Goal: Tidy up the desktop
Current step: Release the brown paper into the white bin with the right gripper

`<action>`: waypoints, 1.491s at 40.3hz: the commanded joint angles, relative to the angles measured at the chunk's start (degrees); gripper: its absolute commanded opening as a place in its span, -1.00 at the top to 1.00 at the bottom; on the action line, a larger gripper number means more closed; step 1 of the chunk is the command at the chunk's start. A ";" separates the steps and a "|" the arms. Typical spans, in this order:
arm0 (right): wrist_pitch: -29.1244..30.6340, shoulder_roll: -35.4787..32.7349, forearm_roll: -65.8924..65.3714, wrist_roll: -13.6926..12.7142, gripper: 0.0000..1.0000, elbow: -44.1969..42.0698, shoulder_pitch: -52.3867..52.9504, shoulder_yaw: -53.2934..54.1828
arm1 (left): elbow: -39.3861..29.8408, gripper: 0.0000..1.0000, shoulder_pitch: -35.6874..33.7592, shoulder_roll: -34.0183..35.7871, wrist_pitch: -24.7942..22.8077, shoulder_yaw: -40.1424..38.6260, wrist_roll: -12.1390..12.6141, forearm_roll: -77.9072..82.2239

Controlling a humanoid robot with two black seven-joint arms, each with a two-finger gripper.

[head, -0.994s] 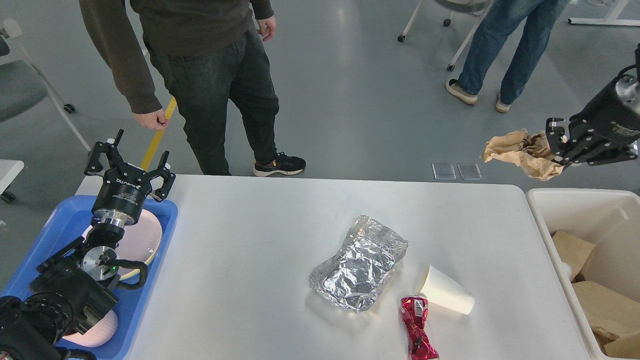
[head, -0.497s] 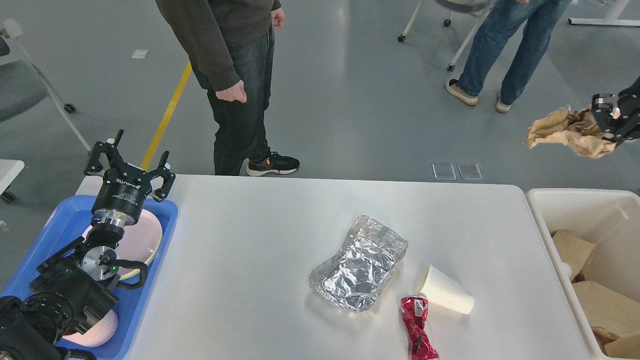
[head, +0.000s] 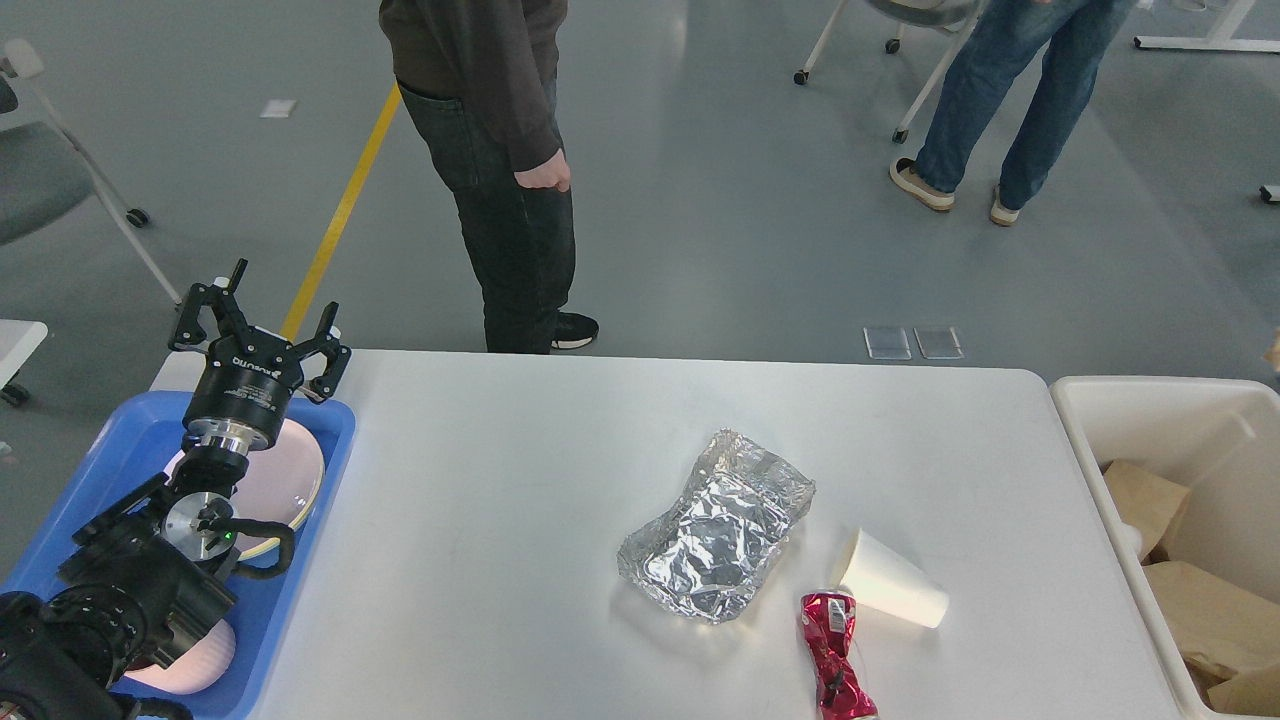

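Note:
The white desktop (head: 500, 520) carries a crumpled sheet of silver foil (head: 722, 525), a white paper cup (head: 890, 592) lying on its side, and a crushed red wrapper (head: 835, 668) near the front edge. My left gripper (head: 262, 322) is open and empty above the far end of the blue tray (head: 290, 580) at the left. My right gripper is out of view. A sliver of brown paper (head: 1275, 352) shows at the right edge.
A cream bin (head: 1150, 420) at the right holds brown paper pieces (head: 1205, 605). Pink plates (head: 290, 475) lie in the blue tray. A person (head: 500, 150) stands just beyond the table's far edge, another (head: 1000, 100) farther right. A chair (head: 50, 170) is at left.
My right gripper, shut on crumpled brown paper, moved up and right and left the view. The person behind the table walked to the right. My left arm stayed still.

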 commanded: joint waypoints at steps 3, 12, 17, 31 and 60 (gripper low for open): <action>-10.41 -2.99 1.16 0.05 1.00 -7.62 -15.60 0.37 | 0.00 -0.93 0.00 0.00 0.00 0.00 0.01 0.00; -18.77 -4.49 1.34 0.05 1.00 -15.00 -29.83 6.59 | 0.00 -0.93 0.00 0.00 0.00 0.00 0.01 0.00; -20.88 -4.05 1.34 0.05 1.00 -18.26 -35.56 12.14 | 0.00 -0.92 0.00 0.00 0.00 0.00 0.01 0.00; -23.87 1.49 1.25 0.05 1.00 -19.76 -45.58 19.88 | 0.00 -0.93 0.00 0.00 0.00 0.00 0.01 0.00; -39.52 -0.18 3.01 0.14 -0.73 -22.48 -50.42 26.74 | 0.00 -0.93 0.00 0.00 0.00 0.00 0.01 0.00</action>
